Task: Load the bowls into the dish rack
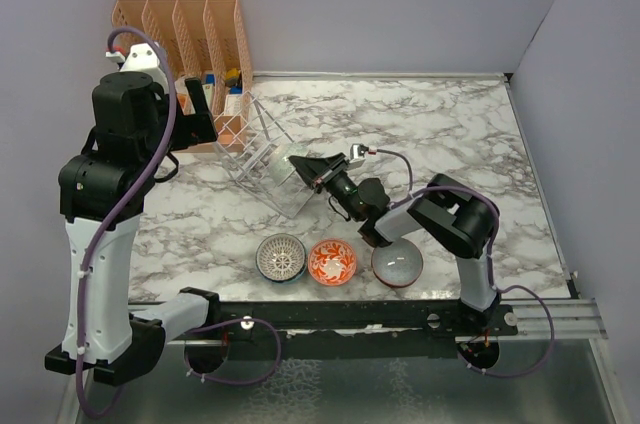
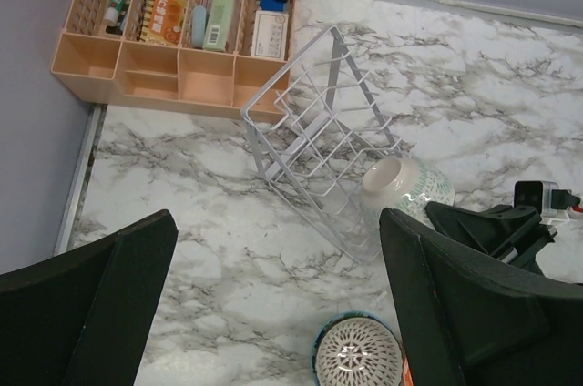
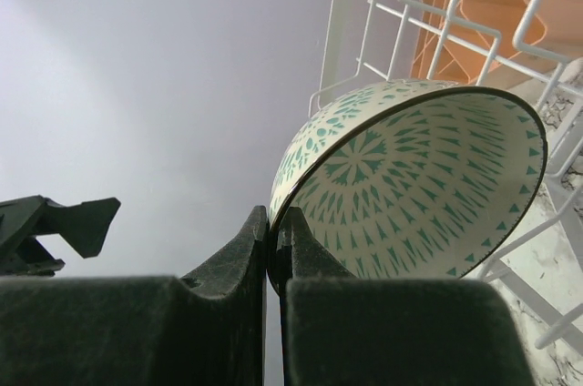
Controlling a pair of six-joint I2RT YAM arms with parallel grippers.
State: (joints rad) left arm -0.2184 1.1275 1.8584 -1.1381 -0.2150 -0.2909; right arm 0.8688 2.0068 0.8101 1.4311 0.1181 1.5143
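We see the green leaf-patterned round bowl point(image 3: 419, 195) on its side at the silvery wire dish rack point(image 2: 314, 145), rim pinched tight by the right gripper point(image 3: 271, 222). The left gripper point(image 2: 278, 222) hangs above, spread wide, holding nothing. Three more bowls point(image 1: 332, 262) sit on the marble table point(image 1: 470, 134).

Marble table point(image 1: 450, 134): wire rack point(image 1: 265, 159); three bowls point(image 1: 332, 262); orange organizer point(image 1: 185, 29)
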